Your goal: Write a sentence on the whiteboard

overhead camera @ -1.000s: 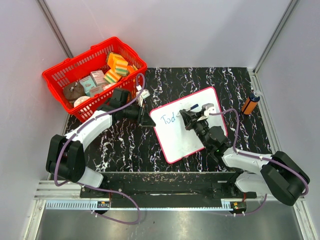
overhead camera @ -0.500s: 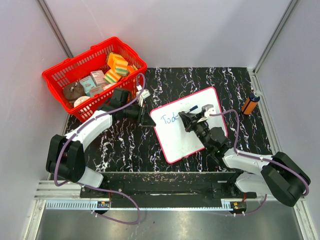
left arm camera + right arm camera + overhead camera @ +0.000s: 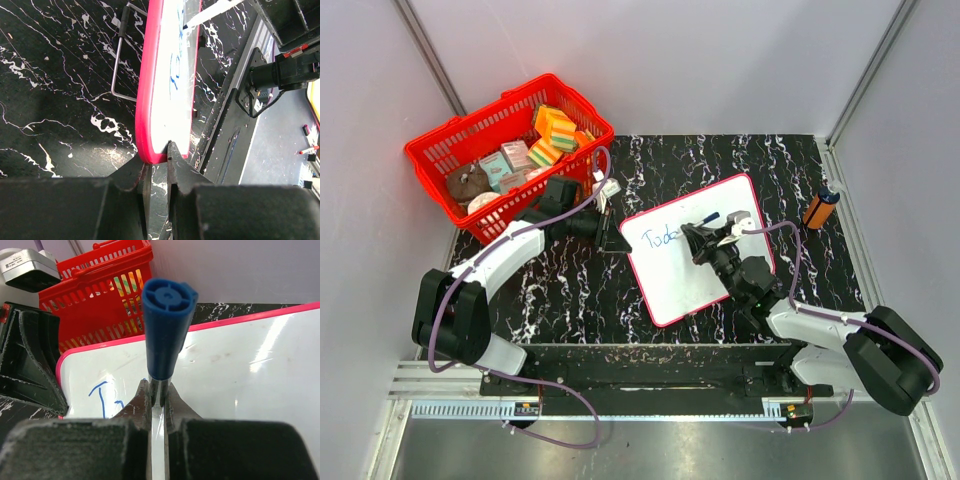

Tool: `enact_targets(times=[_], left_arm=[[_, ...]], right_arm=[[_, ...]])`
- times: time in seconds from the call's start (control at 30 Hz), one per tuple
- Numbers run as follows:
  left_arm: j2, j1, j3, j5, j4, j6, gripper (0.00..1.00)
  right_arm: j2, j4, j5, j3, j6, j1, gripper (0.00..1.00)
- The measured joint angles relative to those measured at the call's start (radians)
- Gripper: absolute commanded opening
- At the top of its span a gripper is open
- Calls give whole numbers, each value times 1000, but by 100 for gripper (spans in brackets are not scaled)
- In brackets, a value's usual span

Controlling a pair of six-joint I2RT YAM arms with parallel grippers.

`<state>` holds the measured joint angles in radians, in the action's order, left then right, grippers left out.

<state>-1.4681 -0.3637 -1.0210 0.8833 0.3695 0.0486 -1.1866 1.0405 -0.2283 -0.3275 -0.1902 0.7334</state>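
Observation:
The whiteboard (image 3: 705, 268), white with a red-pink rim, lies tilted on the black marble table. Blue words (image 3: 661, 237) of the sentence reading "Toda" run across its upper left. My right gripper (image 3: 700, 232) is shut on a blue-ended marker (image 3: 711, 215), whose tip rests on the board just right of the writing. In the right wrist view the marker (image 3: 163, 330) stands between the fingers (image 3: 158, 392) over the board (image 3: 240, 355). My left gripper (image 3: 616, 230) is shut on the board's left rim. The left wrist view shows its jaws (image 3: 159, 159) pinching the red edge (image 3: 149, 90).
A red basket (image 3: 450, 150) full of sponges and boxes stands at the back left, close behind the left arm. An orange bottle (image 3: 820, 208) lies at the right edge. A thin metal wire bracket (image 3: 117, 65) behind the board serves as its stand.
The writing has grown from "Tod" to "Toda". My right gripper with the marker has shifted slightly to the right along the line. The left arm has held still.

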Motion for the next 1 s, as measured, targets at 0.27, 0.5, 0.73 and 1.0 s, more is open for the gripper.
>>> enact_targets(times=[0.27, 0.5, 0.73, 1.0], left_arm=[[0, 0, 0, -2, 1, 0, 0], [0, -1, 0, -2, 1, 0, 0], [0, -1, 0, -4, 2, 0, 0], [0, -2, 0, -5, 2, -1, 0]], right_arm=[[-10, 3, -25, -12, 8, 0, 0], [-23, 11, -25, -27, 13, 0, 0], [-25, 13, -25, -27, 11, 0, 0], [-23, 11, -23, -26, 10, -1, 0]])
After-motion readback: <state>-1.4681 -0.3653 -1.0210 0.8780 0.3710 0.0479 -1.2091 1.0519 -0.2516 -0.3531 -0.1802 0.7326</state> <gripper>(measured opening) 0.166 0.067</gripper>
